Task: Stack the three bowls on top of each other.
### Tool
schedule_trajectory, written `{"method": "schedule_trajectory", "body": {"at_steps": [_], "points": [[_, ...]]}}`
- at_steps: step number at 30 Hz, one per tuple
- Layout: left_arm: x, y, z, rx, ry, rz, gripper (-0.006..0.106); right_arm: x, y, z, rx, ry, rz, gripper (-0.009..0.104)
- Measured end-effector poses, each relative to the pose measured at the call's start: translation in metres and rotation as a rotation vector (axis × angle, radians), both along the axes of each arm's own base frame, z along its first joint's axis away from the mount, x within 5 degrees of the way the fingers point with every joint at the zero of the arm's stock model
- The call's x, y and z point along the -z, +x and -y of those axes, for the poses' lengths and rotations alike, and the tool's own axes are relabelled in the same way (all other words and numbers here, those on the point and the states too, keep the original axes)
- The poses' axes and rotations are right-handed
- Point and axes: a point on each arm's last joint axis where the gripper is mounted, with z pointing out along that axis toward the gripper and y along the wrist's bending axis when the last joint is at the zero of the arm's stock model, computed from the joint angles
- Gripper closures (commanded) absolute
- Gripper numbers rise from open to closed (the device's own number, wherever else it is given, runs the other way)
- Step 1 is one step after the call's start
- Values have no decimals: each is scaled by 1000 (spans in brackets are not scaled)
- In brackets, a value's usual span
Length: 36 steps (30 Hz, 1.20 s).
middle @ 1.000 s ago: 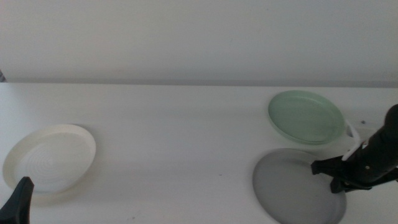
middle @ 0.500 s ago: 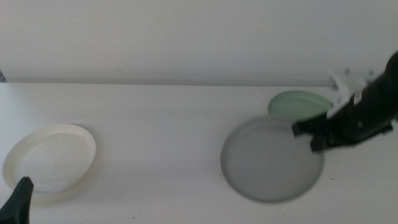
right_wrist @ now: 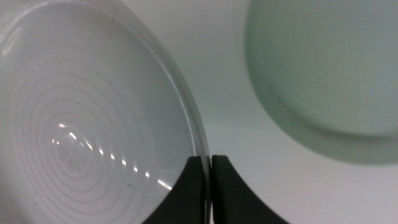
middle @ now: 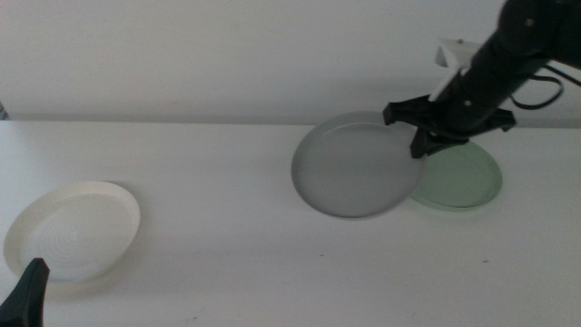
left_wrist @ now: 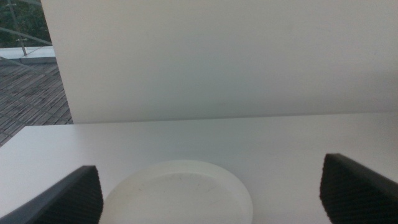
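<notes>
Right gripper (middle: 419, 130) is up over the far right of the table (middle: 227, 218), and it's got the grey bowl (middle: 354, 165) pinched by its rim. In the right wrist view the two jaws are pressed nearly together on that thin rim (right_wrist: 205, 163), the grey bowl (right_wrist: 87, 124) filling one side of the picture with concentric ridges and glints showing inside. The bowl hangs tilted off the gripper, its far edge raised toward the back wall (middle: 227, 54).

Just beside it, partly hidden under the grey bowl's right edge and the gripper, sits the green bowl (middle: 461, 178), flat on the table. The wrist camera looks down on the green bowl (right_wrist: 329, 74) too, apart from the grey rim with bare table between them. So grey overlaps green in the middle view, but it isn't set down in it.

Over on the near left, the white bowl (middle: 73, 229) rests alone, well apart from the other two. The left gripper (middle: 25, 292) waits at the bottom left corner, just beside that bowl. Its wrist view shows both jaws spread wide, the white bowl (left_wrist: 177, 193) lying between them on the table, nothing gripped.
</notes>
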Motion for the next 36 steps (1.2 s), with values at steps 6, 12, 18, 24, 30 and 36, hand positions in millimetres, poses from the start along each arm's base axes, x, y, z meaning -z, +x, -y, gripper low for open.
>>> {"method": "schedule_trajectory", "body": {"at_steps": [6,12,18,24,30,36], "points": [[0,0,0,0,0,0,7,19,29,-19,-30,-9,-63,97],[0,0,0,0,0,0,7,48,40,-41,-52,-17,-112,97],[0,0,0,0,0,0,7,79,44,-43,-33,-37,-180,97],[0,0,0,0,0,0,7,95,47,-43,-22,-44,-205,97],[0,0,0,0,0,0,7,107,48,-44,-19,-45,-227,97],[0,0,0,0,0,0,7,113,46,-52,-35,-50,-236,97]]}}
